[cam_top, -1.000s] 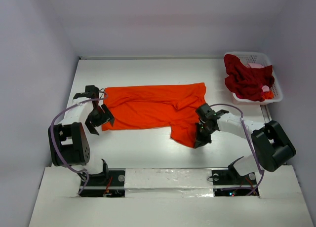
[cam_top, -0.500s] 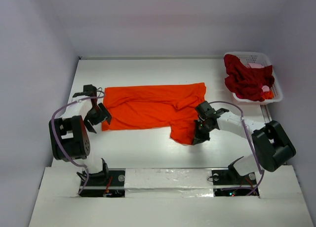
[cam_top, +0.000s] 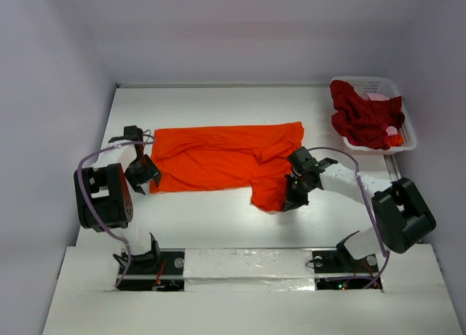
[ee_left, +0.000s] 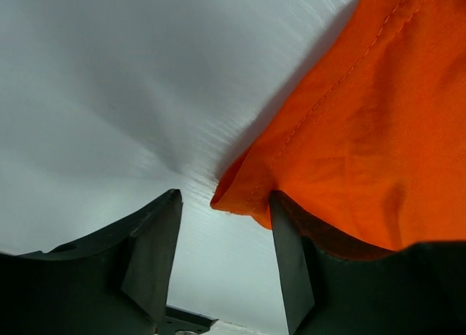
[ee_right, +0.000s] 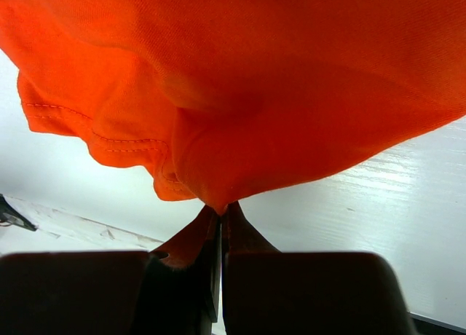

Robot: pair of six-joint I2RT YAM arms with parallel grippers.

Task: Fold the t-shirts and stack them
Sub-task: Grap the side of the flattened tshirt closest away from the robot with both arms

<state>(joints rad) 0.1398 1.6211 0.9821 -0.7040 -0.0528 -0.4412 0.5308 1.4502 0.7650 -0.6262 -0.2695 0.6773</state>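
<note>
The bright orange-red t-shirt (cam_top: pixel 218 156) lies spread across the middle of the table. My left gripper (cam_top: pixel 145 176) is at its near-left corner. In the left wrist view its fingers stand apart around the hemmed corner (ee_left: pixel 349 131), which rests against the right finger; the left gripper (ee_left: pixel 224 204) is open. My right gripper (cam_top: pixel 290 200) is shut on the shirt's near-right flap, with a pinch of orange cloth (ee_right: pixel 255 73) rising from the closed tips of the right gripper (ee_right: pixel 220 207). The dark crimson t-shirt (cam_top: pixel 364 116) sits bunched in the basket with a bit of pink cloth (cam_top: pixel 378 97).
The white lattice basket (cam_top: pixel 408 135) stands at the back right corner, next to the right wall. Bare white table (cam_top: pixel 204 218) lies between the orange shirt and the arm bases. Walls close in on the left, back and right.
The left gripper has slid in to the shirt's near-left corner and its jaws have narrowed. The right gripper has drawn the held flap slightly left and inward.
</note>
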